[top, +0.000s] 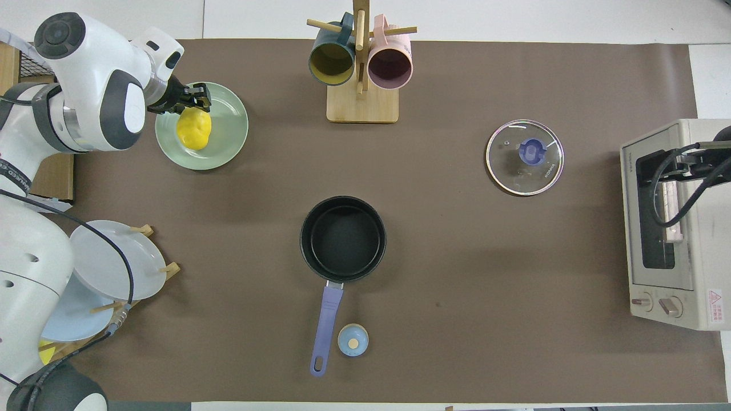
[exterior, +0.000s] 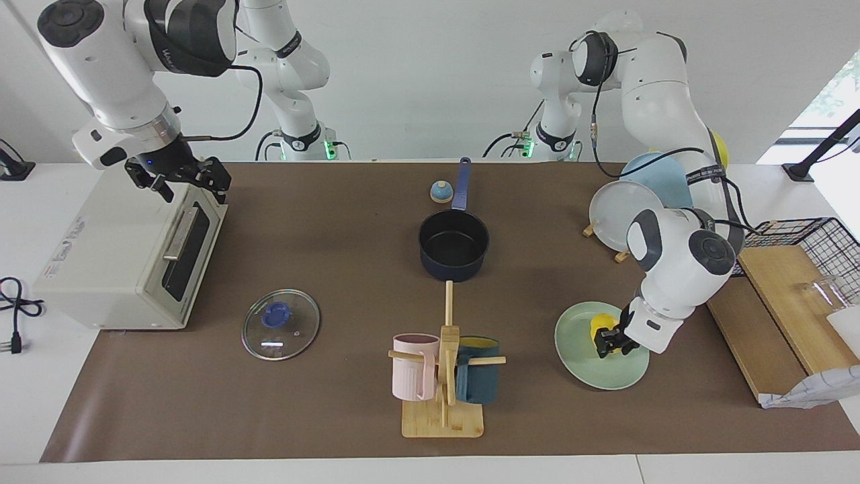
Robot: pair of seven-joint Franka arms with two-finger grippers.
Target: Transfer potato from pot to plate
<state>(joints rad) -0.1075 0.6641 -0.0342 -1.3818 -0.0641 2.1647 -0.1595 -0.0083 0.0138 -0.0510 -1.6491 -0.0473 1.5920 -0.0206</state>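
The yellow potato (exterior: 598,324) rests low on the mint-green plate (exterior: 591,366) toward the left arm's end of the table. My left gripper (exterior: 610,341) is shut on the potato, right down at the plate. The overhead view shows the potato (top: 193,130) on the plate (top: 225,142) with the left gripper (top: 194,105) at its end. The navy pot (exterior: 450,269) stands empty mid-table, its blue handle toward the robots; it also shows in the overhead view (top: 342,238). My right gripper (exterior: 191,185) waits, open, over the toaster oven's top edge.
A toaster oven (exterior: 121,255) stands at the right arm's end. A glass lid (exterior: 280,324) lies beside it. A mug rack (exterior: 443,376) with two mugs stands farther from the robots than the pot. A plate rack (exterior: 621,215) and a wooden board (exterior: 772,309) flank the plate. A small blue bell (exterior: 440,192) sits by the pot's handle.
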